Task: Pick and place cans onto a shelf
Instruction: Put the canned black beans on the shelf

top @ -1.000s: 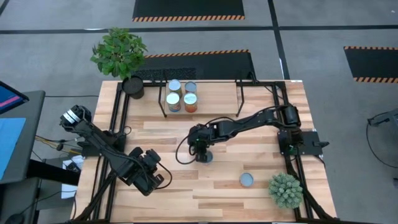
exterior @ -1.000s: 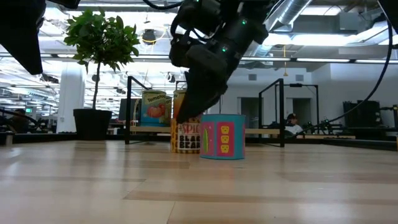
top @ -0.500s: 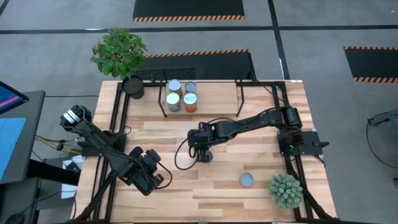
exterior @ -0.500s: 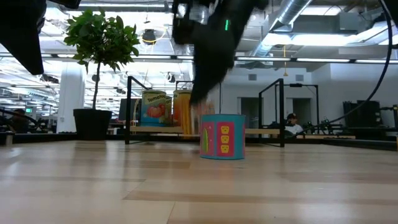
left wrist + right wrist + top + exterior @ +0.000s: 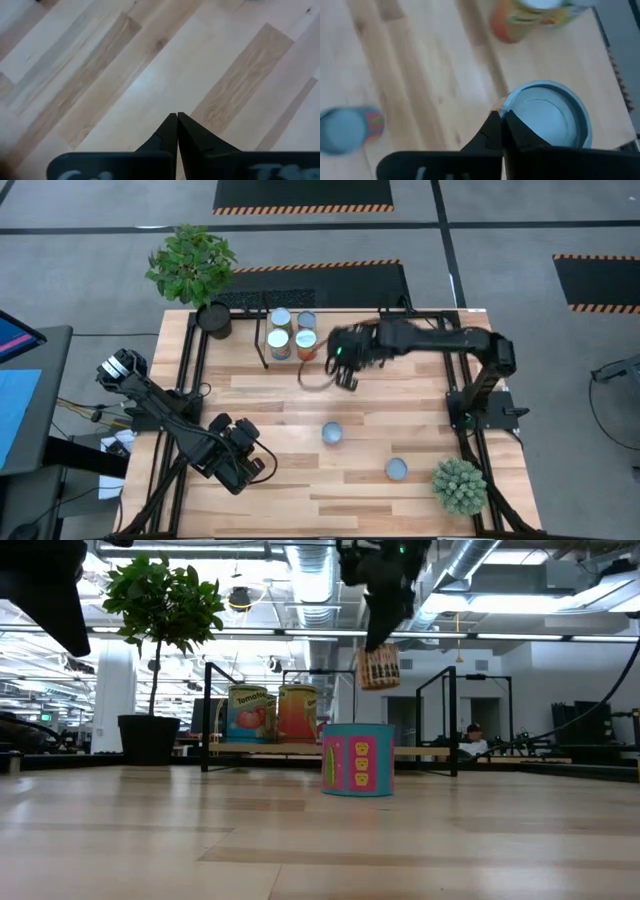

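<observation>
The chief risk here is a collision at the shelf point(image 5: 325, 330): the right tool point(image 5: 345, 372) carries a can point(image 5: 378, 667) high in the air just beside the cans already standing on the shelf's left end, and if it comes down too close to them its fingers or the can could knock the orange can point(image 5: 306, 345) or its neighbours off the board. The black frame legs near the shelf's front edge could also catch the can on a low approach. A second worry, as a judgement, is the grip itself: in the right wrist view the fingers appear pinched at the rim of the pale blue top, so the can may swing or slip if the arm moves sharply.

The right tool is clenched on that can, holding it clear of the surface; the low view shows it hanging above the pink can point(image 5: 357, 759), which stands alone near the middle of the surface. Another can point(image 5: 397, 469) sits near the front right corner, close to the spiky green plant point(image 5: 459, 485). Four cans are on the shelf, toward its left end, leaving the right end of the board bare.

The left tool point(image 5: 177, 131) waits near the front left corner, fingers pressed together on nothing
</observation>
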